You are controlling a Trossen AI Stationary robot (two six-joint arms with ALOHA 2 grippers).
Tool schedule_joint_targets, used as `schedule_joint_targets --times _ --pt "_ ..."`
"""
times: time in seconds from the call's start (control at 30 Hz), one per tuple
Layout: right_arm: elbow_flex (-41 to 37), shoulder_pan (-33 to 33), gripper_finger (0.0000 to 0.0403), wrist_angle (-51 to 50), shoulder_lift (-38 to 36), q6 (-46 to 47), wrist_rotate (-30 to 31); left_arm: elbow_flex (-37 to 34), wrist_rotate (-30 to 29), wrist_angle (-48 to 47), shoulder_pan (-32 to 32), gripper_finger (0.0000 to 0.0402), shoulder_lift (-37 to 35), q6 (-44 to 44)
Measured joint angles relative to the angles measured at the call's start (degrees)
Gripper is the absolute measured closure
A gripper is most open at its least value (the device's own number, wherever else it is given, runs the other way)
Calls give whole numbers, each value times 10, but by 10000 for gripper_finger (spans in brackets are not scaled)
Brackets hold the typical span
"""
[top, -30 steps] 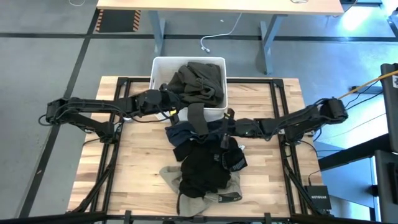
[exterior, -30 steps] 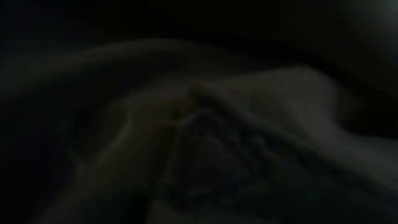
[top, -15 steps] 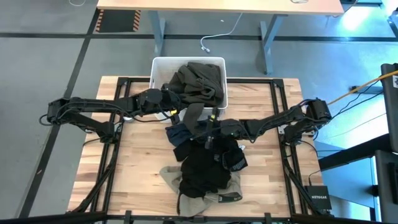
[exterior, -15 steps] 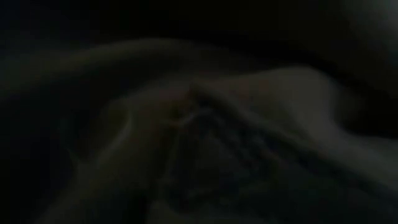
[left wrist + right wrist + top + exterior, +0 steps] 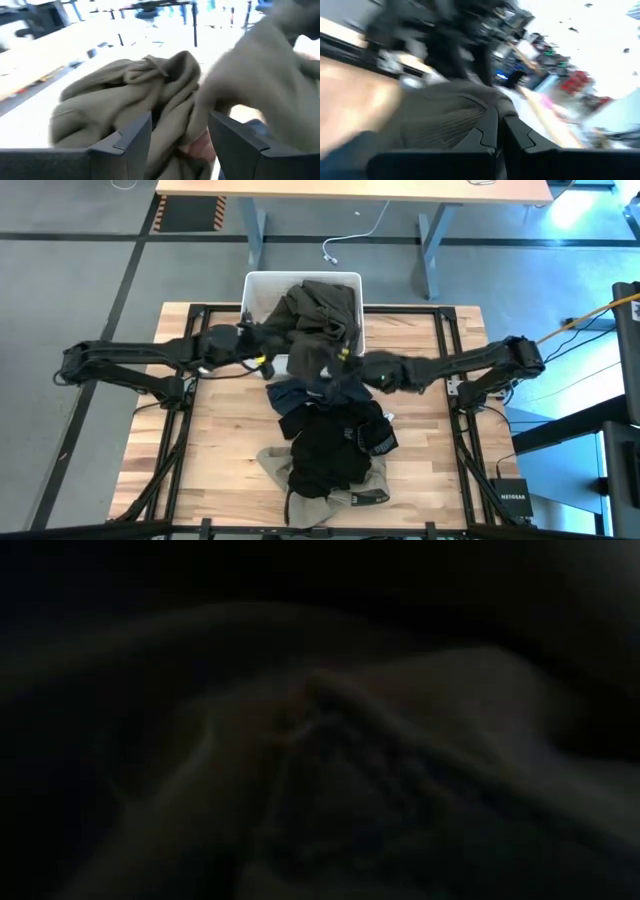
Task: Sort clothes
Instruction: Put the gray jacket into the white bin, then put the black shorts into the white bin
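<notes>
Olive garment [image 5: 318, 312] heaped in the white bin [image 5: 256, 288]; its trailing end now lifted toward the bin, up from the bench [image 5: 215, 440] pile half a second back. Right end effector [image 5: 345, 360] pinched shut on that end. Left end effector [image 5: 176, 137] open, fingers straddling olive folds at the bin. Black clothes [image 5: 330, 450] and tan trousers [image 5: 275, 470] remain unsorted; tuck-in likely next.

olive garment [image 5: 318, 310]: crumpled, heaped in the white bin, one end draped over its near rim | navy piece [image 5: 300, 394]: bunched on the table just below the bin | black garment [image 5: 333, 448]: rumpled, mid-pile | khaki-tan trousers [image 5: 290, 480]: flattened beneath the black, edges showing
</notes>
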Motion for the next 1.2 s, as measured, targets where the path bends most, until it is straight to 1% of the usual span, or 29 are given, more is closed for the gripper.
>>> schedule_joint_targets --times 0.07,0.17,0.23,0.33,0.4,0.47,0.53,0.6,0.7,0.77,0.9,0.97,1.07,1.17,1.2 --pt "28 -22 385 -40 -2 -32 16 0 -18 -20 -7 213 -20 -2" --pt "69 -66 380 -105 -3 -41 7 0 -21 -33 -13 213 -31 -9" --pt "83 -98 379 -140 -5 -18 -7 0 -20 -36 -14 213 -31 -6" --pt "84 -140 373 -179 -4 41 -16 0 -20 -41 -14 213 -21 4" --pt "83 -160 361 -218 -3 63 -13 0 -20 -47 -14 213 -12 3" --pt "83 -172 339 -256 -4 79 2 0 -20 -49 -12 213 -3 4" --pt "87 -173 311 -311 -5 92 15 0 -19 -48 -10 213 5 3" --pt "111 -163 279 -388 -5 99 27 0 -20 -48 -9 213 11 1" --pt "176 -139 233 -513 -7 127 35 0 -20 -48 -9 213 14 -1" --pt "229 -121 206 -597 -7 153 23 1 -20 -47 -9 213 14 -1" --pt "323 -85 169 -723 -8 202 9 1 -20 -48 -9 213 14 -1" --pt "357 -70 160 -774 -9 232 -17 1 -20 -48 -9 213 14 -1" --pt "368 -50 158 -792 -10 277 -122 1 -20 -48 -9 213 14 -1" --pt "338 -21 158 -766 -9 291 -230 1 -20 -48 -9 213 14 -1" --pt "316 -11 158 -744 -9 291 -250 1 -20 -48 -9 213 14 -1"
